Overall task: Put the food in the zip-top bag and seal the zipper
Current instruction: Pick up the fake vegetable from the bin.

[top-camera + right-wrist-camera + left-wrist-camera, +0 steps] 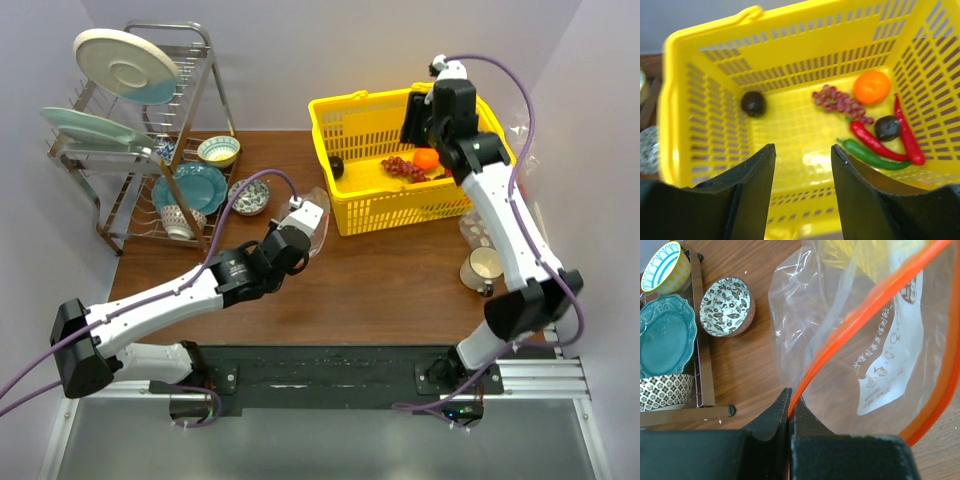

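Note:
My left gripper [790, 405] is shut on the red-orange zipper [850, 325] of the clear zip-top bag [880, 355], whose mouth gapes open over the table; the bag also shows in the top view [318, 225]. My right gripper [804, 155] is open and empty above the yellow basket [790, 75]. In the basket lie the orange [872, 86], the dark red grapes [840, 103], two dark round fruits [753, 103] [887, 128], a long green vegetable [875, 156] and two red chillies [872, 141]. In the top view the right gripper [413, 120] hangs over the basket [345, 210].
A dish rack [130, 150] with plates, bowls and cups stands at the back left. A patterned bowl [726, 307] sits beside it, close to the bag. A mug [482, 268] and crinkled clear packaging [478, 230] lie right of the basket.

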Tool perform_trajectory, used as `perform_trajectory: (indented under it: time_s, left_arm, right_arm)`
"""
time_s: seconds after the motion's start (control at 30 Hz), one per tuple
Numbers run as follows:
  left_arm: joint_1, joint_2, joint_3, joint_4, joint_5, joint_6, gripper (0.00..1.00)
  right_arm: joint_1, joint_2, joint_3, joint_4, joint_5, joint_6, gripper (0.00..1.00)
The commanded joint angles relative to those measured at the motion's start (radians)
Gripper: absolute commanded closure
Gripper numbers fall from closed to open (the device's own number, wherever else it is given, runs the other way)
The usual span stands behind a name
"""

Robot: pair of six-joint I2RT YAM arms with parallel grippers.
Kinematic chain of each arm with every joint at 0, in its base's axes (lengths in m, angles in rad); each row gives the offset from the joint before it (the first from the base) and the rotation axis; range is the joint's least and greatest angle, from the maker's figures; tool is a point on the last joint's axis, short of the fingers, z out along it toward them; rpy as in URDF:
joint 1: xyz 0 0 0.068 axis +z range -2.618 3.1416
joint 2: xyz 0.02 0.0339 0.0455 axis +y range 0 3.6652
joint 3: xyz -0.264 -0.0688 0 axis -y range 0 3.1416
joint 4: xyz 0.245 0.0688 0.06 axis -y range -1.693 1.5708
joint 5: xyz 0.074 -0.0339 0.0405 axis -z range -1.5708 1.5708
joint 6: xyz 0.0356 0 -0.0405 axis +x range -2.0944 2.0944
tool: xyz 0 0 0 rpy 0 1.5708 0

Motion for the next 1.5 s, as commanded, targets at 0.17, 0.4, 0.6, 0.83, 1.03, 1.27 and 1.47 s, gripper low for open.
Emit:
perform_trajectory:
  time_s: [0.17,0.4,0.6,0.83,1.03,1.27,1.47]
  left_arm:
    - [0.005,-0.04,-0.039,0.087,0.028,0.033,1.0]
    - [0.005,-0.052,-0.052,0.116,0.087,0.039,1.0]
    - [0.005,-0.049,-0.056,0.139,0.152,0.051,1.0]
    - [0.005,-0.047,-0.062,0.155,0.182,0.057,1.0]
    - [0.005,-0.052,-0.068,0.161,0.194,0.065,1.0]
    - [0.006,-0.058,-0.072,0.173,0.199,0.073,1.0]
    - [0.006,-0.06,-0.075,0.175,0.195,0.076,1.0]
  right_arm:
    - [-0.126,0.324,0.365,-0.27,0.065,-0.11,0.33]
    - [-0.212,0.583,0.522,-0.426,0.0,-0.129,0.14]
    - [-0.22,0.717,0.526,-0.429,-0.049,-0.186,0.14]
    - [-0.219,0.818,0.514,-0.428,-0.136,-0.267,0.13]
    - [-0.22,0.909,0.497,-0.405,-0.065,-0.261,0.13]
    - [-0.22,0.947,0.511,-0.408,0.004,-0.264,0.32]
    - [-0.22,0.809,0.456,-0.356,-0.01,-0.259,0.68]
